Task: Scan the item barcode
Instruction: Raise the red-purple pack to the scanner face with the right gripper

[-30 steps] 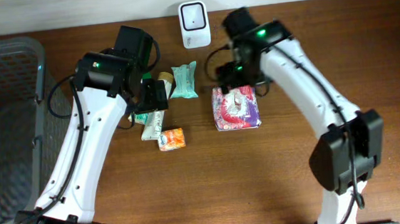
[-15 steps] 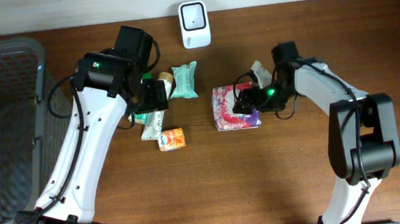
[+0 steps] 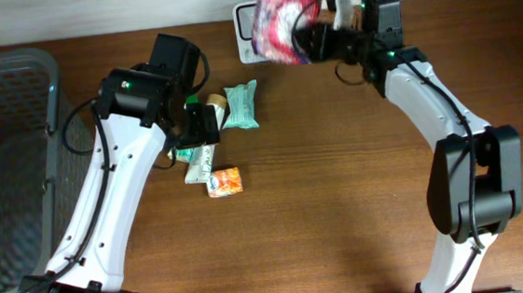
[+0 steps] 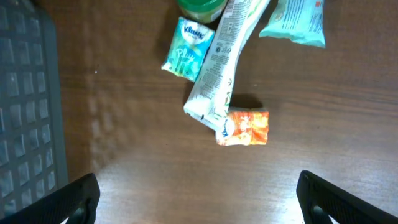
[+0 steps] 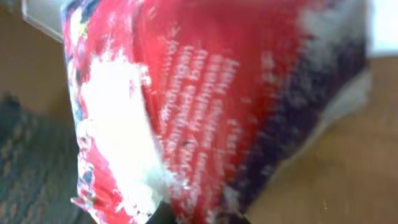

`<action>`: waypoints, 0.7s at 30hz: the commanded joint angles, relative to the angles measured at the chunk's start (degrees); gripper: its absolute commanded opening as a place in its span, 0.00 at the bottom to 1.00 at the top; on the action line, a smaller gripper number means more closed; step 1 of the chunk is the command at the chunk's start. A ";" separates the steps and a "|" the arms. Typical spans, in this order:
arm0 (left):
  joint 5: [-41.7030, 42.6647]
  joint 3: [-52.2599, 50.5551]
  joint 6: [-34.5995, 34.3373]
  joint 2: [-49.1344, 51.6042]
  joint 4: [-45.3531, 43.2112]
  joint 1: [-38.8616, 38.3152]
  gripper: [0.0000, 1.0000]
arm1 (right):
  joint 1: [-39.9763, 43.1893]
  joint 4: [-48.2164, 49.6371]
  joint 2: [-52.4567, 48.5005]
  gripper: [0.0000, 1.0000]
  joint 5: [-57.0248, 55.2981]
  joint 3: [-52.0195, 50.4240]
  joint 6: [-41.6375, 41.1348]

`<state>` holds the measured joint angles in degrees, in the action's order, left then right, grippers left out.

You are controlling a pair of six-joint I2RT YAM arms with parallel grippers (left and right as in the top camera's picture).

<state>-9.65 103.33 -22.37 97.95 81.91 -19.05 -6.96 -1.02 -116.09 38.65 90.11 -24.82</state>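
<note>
The item, a red and purple packet (image 3: 277, 12) (image 5: 217, 93), is held up in the air at the back of the table. My right gripper (image 3: 314, 39) (image 5: 199, 214) is shut on it. The packet hangs right in front of the white scanner (image 3: 244, 37), covering only its right part; a corner of the scanner (image 5: 40, 12) shows behind the packet in the right wrist view. No barcode shows on the blurred packet. My left gripper (image 3: 199, 123) (image 4: 199, 202) hovers open over a small pile of goods with nothing between its fingers.
The pile holds an orange packet (image 4: 244, 127), a white tube (image 4: 221, 68), a Kleenex pack (image 4: 188, 48), a teal packet (image 3: 241, 106) and a green-capped item (image 4: 200, 6). A grey mesh basket (image 3: 11, 166) stands at the left edge.
My right gripper shut on the red packet, lifted it off the table and carried it back to the scanner. The left arm has not moved.
</note>
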 commanded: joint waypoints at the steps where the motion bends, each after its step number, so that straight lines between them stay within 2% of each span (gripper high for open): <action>1: -0.04 0.13 -0.74 -0.24 0.04 0.37 0.99 | -4.57 7.50 -0.55 0.04 -14.60 0.70 -10.01; 5: -0.04 0.13 -0.76 -0.24 0.04 0.35 0.99 | -11.54 24.83 -8.11 0.04 -27.78 1.01 -21.90; 7: -0.04 0.13 -0.74 -0.24 0.04 0.37 0.99 | -12.59 32.22 -12.50 0.04 -30.38 1.84 -22.69; 10: -0.04 0.13 -0.74 -0.24 0.04 0.37 0.99 | -13.27 32.92 -19.32 0.04 -30.99 8.15 -22.84; 16: -0.04 0.13 -0.76 -0.24 0.04 0.37 0.99 | -12.22 25.99 -19.78 0.05 -32.89 8.46 -22.38; 21: -0.02 0.13 -0.76 -0.24 0.04 0.37 0.99 | -4.15 28.20 -16.48 0.04 -14.97 8.48 -22.45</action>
<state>-9.67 103.33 -22.35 97.95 81.87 -19.05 -15.33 26.44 -136.05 15.99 96.97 -47.51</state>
